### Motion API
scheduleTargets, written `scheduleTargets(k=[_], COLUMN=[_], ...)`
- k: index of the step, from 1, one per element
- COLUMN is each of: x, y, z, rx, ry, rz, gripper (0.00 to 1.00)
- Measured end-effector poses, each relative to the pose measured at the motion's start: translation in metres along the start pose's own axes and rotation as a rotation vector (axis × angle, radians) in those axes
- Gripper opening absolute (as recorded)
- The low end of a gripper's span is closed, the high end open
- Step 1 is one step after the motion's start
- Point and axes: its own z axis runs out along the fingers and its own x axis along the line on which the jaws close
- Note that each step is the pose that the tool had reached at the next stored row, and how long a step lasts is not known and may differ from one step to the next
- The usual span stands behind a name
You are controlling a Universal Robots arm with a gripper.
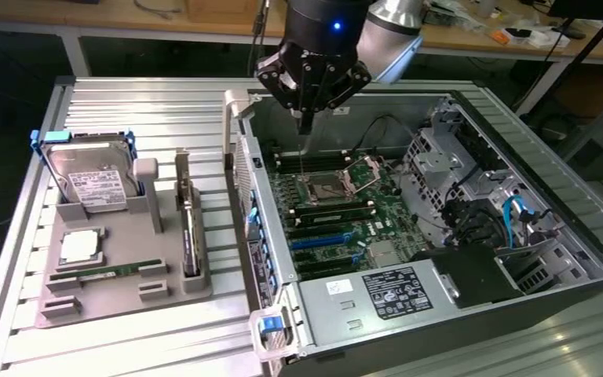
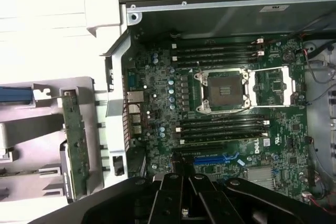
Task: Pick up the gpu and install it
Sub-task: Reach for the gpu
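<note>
The robot's claw (image 1: pixel 303 119), pinched closed and empty, hangs over the motherboard (image 1: pixel 335 218) inside the open computer case (image 1: pixel 407 106), while the gpu (image 1: pixel 189 236) stands on edge in a grey holder (image 1: pixel 123 288) on the tabletop (image 1: pixel 144 102) beside the case.

The gripper (image 1: pixel 303 118) hangs above the far end of the open computer case (image 1: pixel 417 106), over the motherboard (image 1: pixel 333 212). Well apart from it, at the exterior view's left of the case, the gpu (image 1: pixel 188 236) stands on edge in a slot of a gray holder (image 1: pixel 123 294) on the slatted table (image 1: pixel 123 110). The same holder carries a hard drive (image 1: pixel 92 181), a processor (image 1: pixel 79 247) and a RAM stick (image 1: pixel 103 272).
</note>
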Motion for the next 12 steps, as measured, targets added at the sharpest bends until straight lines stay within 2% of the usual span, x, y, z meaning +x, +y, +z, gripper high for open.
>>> scheduleTargets(k=[10, 12], x=[0.037, 0.054], y=[-0.0021, -0.0031], z=[0.0004, 0.0006], rx=[0.0000, -0.0001], ry=[0.0000, -0.0001], rz=[0.000, 0.000], gripper=[0.11, 0.11])
